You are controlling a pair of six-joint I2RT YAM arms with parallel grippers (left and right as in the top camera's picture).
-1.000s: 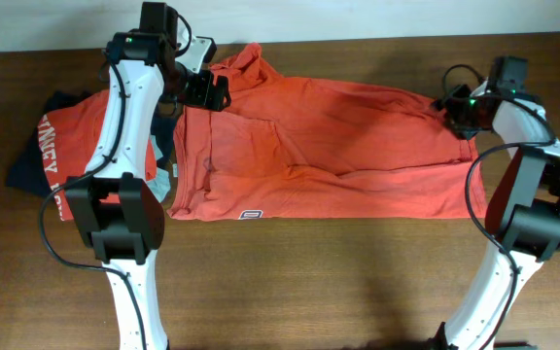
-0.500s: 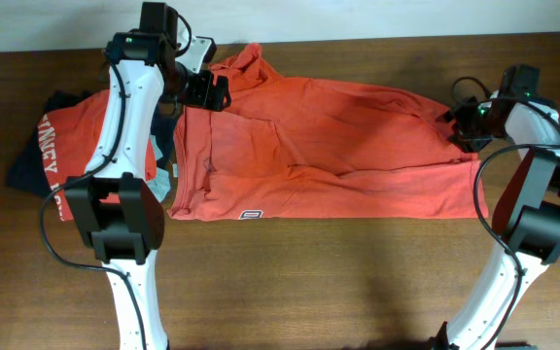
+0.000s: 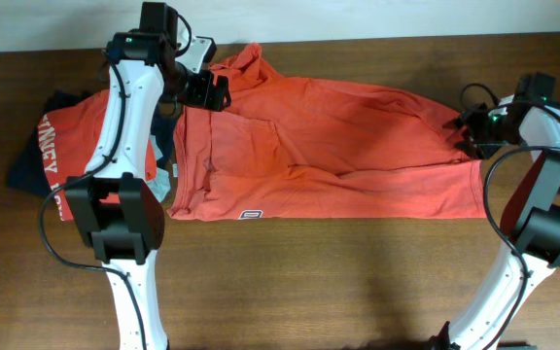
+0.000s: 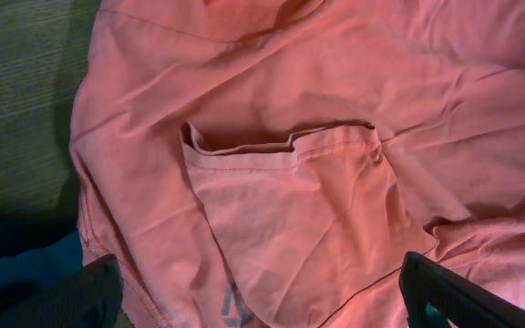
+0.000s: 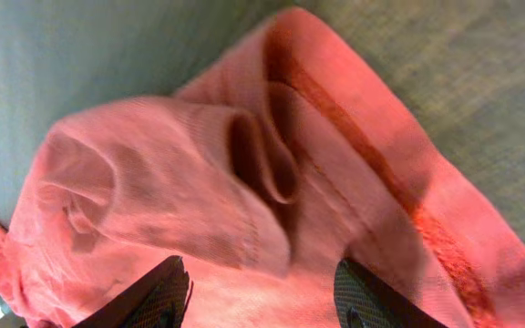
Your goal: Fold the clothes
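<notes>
Progress looks early: the orange-red T-shirt (image 3: 338, 146) lies opened out sideways across the wooden table (image 3: 309, 282), wrinkled and ragged at its edges, with a small white tag (image 3: 251, 213) showing at its near edge. A sleeve (image 4: 281, 210) seems to be laid in over the body near the T-shirt's left end, hem uppermost, but I judge that no clean fold is finished. The body has yet to be smoothed, doubled over and squared up.

Beyond the T-shirt's left end, a second orange-red T-shirt (image 3: 61, 146) with lettering lies on a navy garment (image 3: 22, 170), and a pale grey-blue garment (image 3: 158, 183) peeks out at the T-shirt's near-left corner. Whether any of these is folded I cannot tell, so they may also be left to do.

The left arm reaches along the T-shirt's left end. The left gripper (image 3: 207, 90) hangs over the T-shirt's far-left part, above the turned-in sleeve, with its jaws spread wide and nothing between them.

The right arm arcs out past the T-shirt's right end, and the right gripper (image 3: 467, 131) sits at the T-shirt's far-right corner, pointing in at the edge. In the right wrist view its fingers (image 5: 167, 292) stand partly apart, with a rucked-up hemmed corner (image 5: 253, 173) of the T-shirt between and just ahead of them. Whether they actually pinch that cloth I cannot tell
</notes>
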